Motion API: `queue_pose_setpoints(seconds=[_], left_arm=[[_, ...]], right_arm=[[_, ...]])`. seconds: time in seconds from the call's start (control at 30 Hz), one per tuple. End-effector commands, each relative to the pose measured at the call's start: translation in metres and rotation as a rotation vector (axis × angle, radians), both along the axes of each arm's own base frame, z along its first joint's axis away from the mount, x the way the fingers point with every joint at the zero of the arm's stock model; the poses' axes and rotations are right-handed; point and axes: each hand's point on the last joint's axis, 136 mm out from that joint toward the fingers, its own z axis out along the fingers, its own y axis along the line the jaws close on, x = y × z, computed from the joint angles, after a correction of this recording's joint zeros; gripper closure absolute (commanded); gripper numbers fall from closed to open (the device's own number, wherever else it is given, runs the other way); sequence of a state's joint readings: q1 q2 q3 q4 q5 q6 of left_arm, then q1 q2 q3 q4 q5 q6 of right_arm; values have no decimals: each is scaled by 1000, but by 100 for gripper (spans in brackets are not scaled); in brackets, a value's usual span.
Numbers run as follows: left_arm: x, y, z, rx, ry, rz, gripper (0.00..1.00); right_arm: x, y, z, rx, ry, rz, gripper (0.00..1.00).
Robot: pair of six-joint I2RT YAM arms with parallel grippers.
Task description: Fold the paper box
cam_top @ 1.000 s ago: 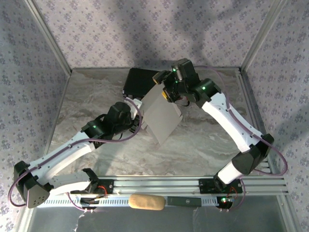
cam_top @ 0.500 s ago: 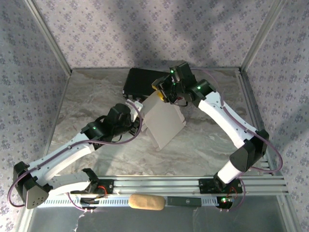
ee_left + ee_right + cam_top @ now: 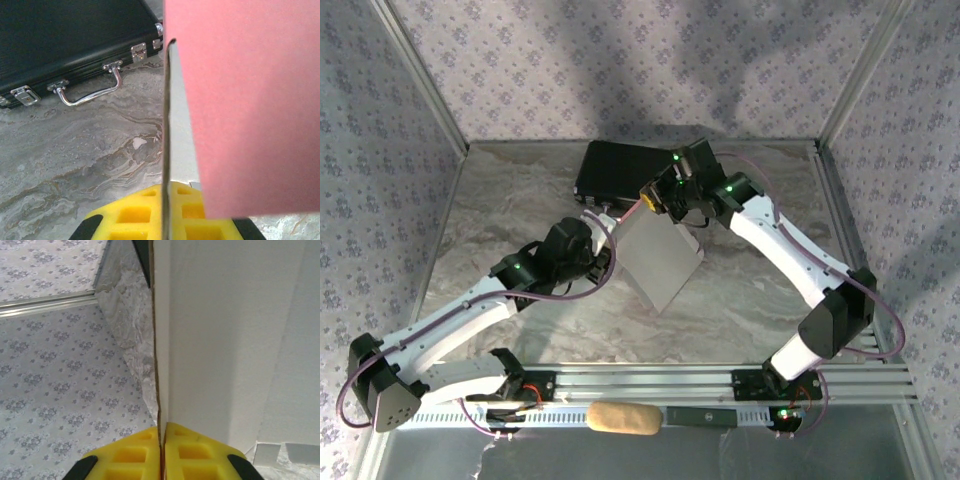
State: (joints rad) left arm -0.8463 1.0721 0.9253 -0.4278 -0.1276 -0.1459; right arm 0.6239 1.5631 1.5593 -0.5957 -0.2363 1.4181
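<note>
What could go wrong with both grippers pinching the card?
1. The left gripper and right gripper both clamp thin edges of the paper box; opposed pulls could tear it or crease it wrongly.
2. The black case lies close beside the right gripper; a swing that way may hit it.

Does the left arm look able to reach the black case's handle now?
Probably not yet: the left tool is shut on the pink sheet, which the right tool also pinches. The table before the handle looks free, so letting go first should do.
</note>
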Motion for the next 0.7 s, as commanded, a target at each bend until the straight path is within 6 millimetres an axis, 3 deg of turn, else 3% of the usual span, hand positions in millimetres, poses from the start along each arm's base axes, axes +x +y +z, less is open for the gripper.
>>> queue_pose_setpoints(seconds=[0.0,0.03,0.1,0.23,0.3,0.4,0.47,0.57,0.67], left_arm=[[-2,0,18,-48,-56,-13,100],[-4,1,22,-65,-60,-7,97],[-6,8,37,-113,-68,32,82],[-22,25,86,-277,-126,82,54],[-28,33,105,-316,-145,83,50],[-28,39,116,-269,-137,94,58],[-25,31,113,-215,-92,66,66],[-17,12,100,-123,-36,10,78],[-10,8,86,-28,-37,-12,78]], right_arm=[[0,-9,5,11,-18,-27,96],[0,-11,5,11,-16,-31,99],[1,-13,6,13,-11,-35,100],[2,-15,11,19,-15,-41,100],[0,-19,10,10,-2,-46,100],[0,-19,10,10,4,-42,100],[0,-19,10,9,6,-43,100],[-1,-19,10,15,9,-46,100],[-1,-18,8,14,19,-43,100]])
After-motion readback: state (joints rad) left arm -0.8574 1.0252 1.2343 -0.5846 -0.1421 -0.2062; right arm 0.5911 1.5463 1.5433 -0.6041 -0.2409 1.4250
